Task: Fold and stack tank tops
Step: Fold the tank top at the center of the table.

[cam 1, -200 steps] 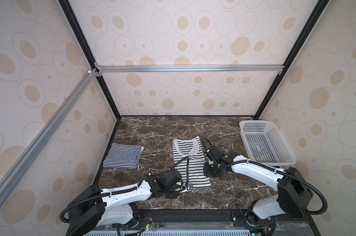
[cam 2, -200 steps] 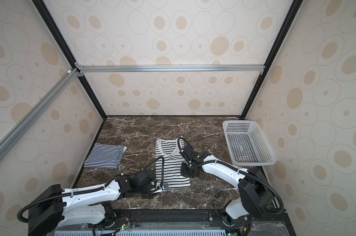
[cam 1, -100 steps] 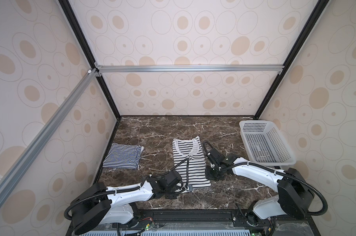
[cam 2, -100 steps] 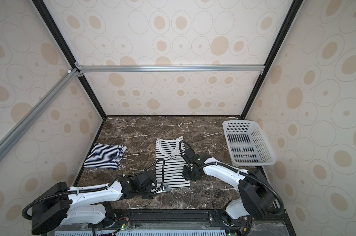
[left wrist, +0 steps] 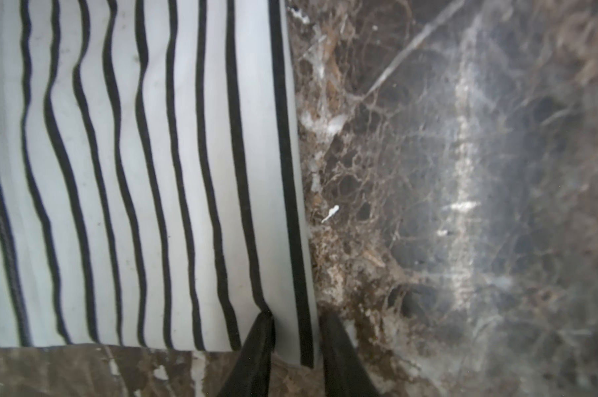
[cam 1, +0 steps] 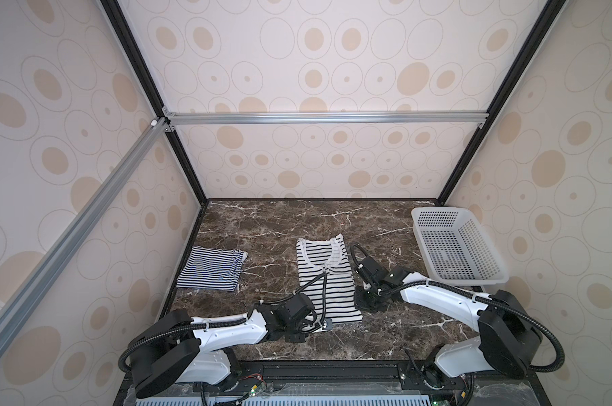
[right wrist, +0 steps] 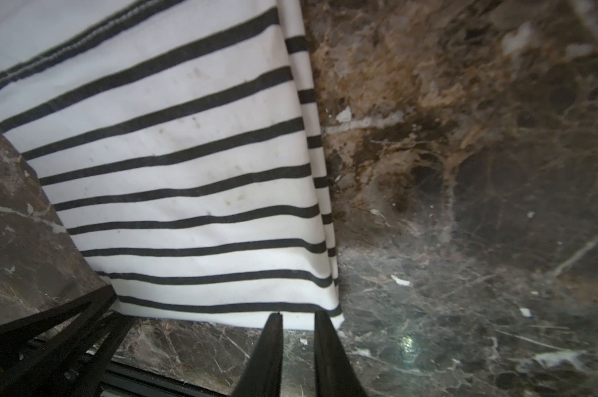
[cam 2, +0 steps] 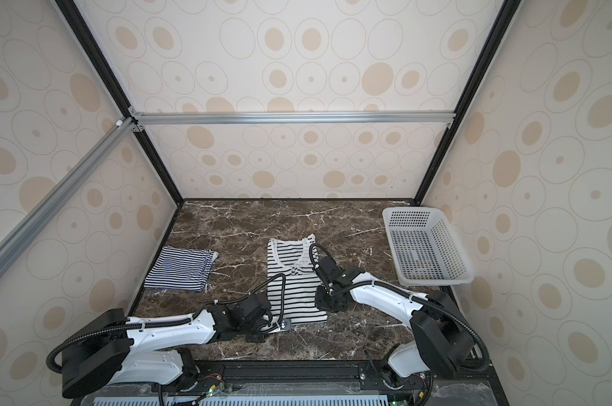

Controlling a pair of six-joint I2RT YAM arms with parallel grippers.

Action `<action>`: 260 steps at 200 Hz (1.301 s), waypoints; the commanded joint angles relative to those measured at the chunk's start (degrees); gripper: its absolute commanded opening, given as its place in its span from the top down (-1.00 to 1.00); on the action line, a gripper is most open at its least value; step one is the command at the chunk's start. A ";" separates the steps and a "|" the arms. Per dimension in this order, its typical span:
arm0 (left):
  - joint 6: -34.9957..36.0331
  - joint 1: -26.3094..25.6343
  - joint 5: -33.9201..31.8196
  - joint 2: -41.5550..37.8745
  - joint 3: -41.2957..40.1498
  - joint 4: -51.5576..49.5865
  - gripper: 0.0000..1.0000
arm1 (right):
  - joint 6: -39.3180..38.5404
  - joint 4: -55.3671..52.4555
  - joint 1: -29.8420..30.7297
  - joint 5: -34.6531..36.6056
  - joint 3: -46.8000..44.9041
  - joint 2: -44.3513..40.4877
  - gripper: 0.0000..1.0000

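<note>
The white tank top (cam 1: 327,277) with thin black stripes lies lengthwise in the middle of the marble table, neckline at the far end. My left gripper (cam 1: 325,325) is at its near left hem corner. In the left wrist view that gripper (left wrist: 296,326) is closing on the hem, with a strip of striped cloth (left wrist: 153,172) between its fingers. My right gripper (cam 1: 360,307) is at the near right corner. In the right wrist view it (right wrist: 297,319) is partly open over the hem edge of the cloth (right wrist: 187,154). The folded navy-striped tank top (cam 1: 211,269) lies apart at the left.
A white perforated basket (cam 1: 473,246) stands at the right edge of the table, close to the right arm. Patterned walls close in the left, right and back sides. A black rail (cam 1: 332,369) runs along the table's front edge.
My left gripper's jaws have narrowed onto the hem corner of the white tank top. The right gripper has shifted slightly toward the table's front edge, with its jaws unchanged.
</note>
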 commanded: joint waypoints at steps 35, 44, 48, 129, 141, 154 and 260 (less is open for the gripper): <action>2.25 -0.32 2.87 -0.03 2.21 -7.30 0.84 | 2.19 -1.96 -1.25 -1.25 -3.40 -5.62 0.60; 1.70 -0.38 3.06 -0.36 2.74 -7.44 0.85 | 3.03 -0.78 -1.23 -2.73 -4.79 -6.69 0.58; 1.49 -0.35 3.13 -0.44 2.94 -7.44 0.85 | 3.51 0.01 -1.25 -3.48 -5.57 -7.21 0.57; -0.64 -0.29 3.81 1.28 3.07 -4.12 0.88 | 13.33 14.46 -1.33 -9.88 -18.05 -13.31 0.18; -0.97 -0.26 3.86 1.35 2.82 -3.78 0.88 | 14.09 15.75 -1.52 -9.80 -19.10 -13.51 0.18; -1.18 -0.26 3.86 1.44 2.72 -3.50 0.88 | 14.42 16.28 -1.99 -9.82 -19.75 -13.34 0.19; -2.00 -0.26 4.29 1.00 1.56 -2.78 0.90 | 18.64 24.63 -5.47 -12.70 -25.38 -11.88 0.31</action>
